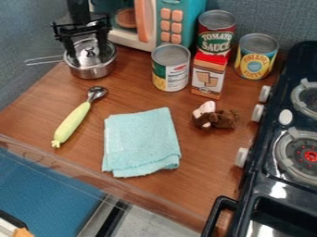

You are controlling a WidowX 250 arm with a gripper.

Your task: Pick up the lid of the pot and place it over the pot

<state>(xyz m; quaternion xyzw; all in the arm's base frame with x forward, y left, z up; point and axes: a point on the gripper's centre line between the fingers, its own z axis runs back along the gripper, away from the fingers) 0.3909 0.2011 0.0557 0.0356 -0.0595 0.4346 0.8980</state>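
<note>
The silver pot [93,72] stands at the upper left of the table, its wire handle pointing left. A shiny lid [85,59] with a small knob lies over the pot's top; whether it sits fully level on the rim I cannot tell. My black gripper [87,52] hangs down from the top edge right at the lid, open, with one finger on the left of the knob and the other on the right. The gripper's body hides part of the lid's back side.
A toy microwave [180,22] stands behind. Cans, including a tomato sauce can [216,31], and a small carton [208,76] are right of the pot. A spoon [73,121], a teal cloth [140,142] and a brown plush toy [221,119] lie nearer; the stove [263,173] is at right.
</note>
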